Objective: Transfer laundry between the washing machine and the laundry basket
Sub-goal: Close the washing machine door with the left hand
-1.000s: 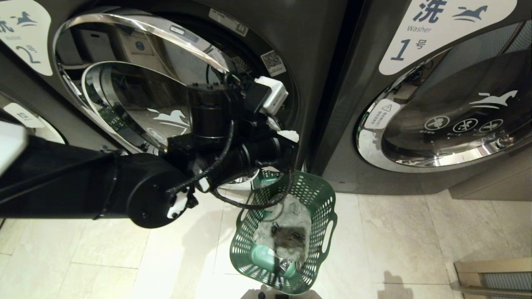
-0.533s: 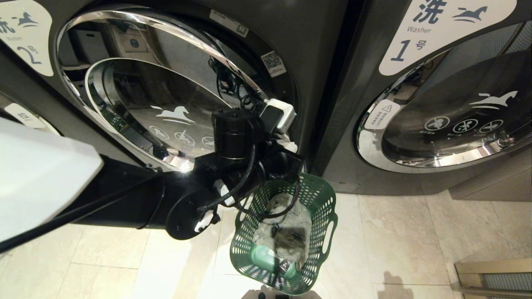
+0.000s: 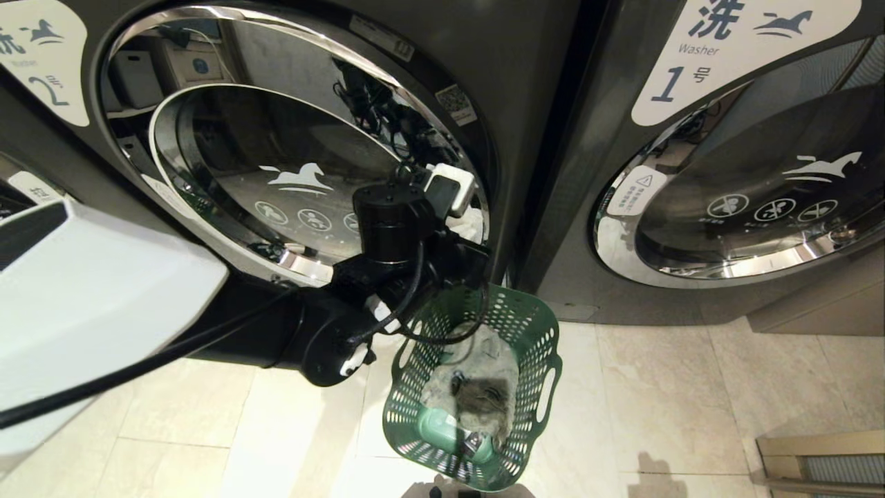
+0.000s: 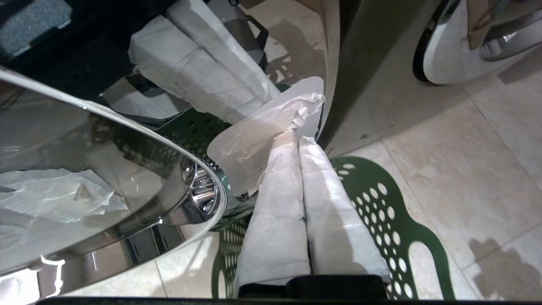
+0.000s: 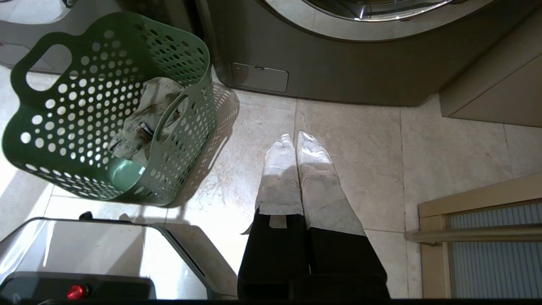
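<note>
The washing machine point(image 3: 525, 83) marked Washer 2 fills the upper left of the head view. Its round chrome-rimmed door point(image 3: 290, 173) stands almost flat against the front. My left gripper point(image 3: 476, 223) is shut and empty, with its white-wrapped tips point(image 4: 297, 137) against the door's right edge, just above the laundry basket point(image 3: 550, 349). The green basket stands on the floor below the door. It holds the laundry point(image 3: 480, 398), pale and dark grey cloth pieces, also seen in the right wrist view point(image 5: 146, 116). My right gripper point(image 5: 295, 137) hangs shut and empty over bare tiles to the right of the basket point(image 5: 84, 106).
Washer 1 point(image 3: 747, 173) stands to the right with its door shut. A wooden-framed panel point(image 3: 816, 456) sits at the lower right. My left arm's white cover point(image 3: 90, 297) fills the left side of the head view. My own base point(image 5: 84, 254) lies near the basket.
The Washer 2 door has swung from partly open to nearly shut. My left arm has followed it down and inward, with the gripper staying at the door's right edge.
</note>
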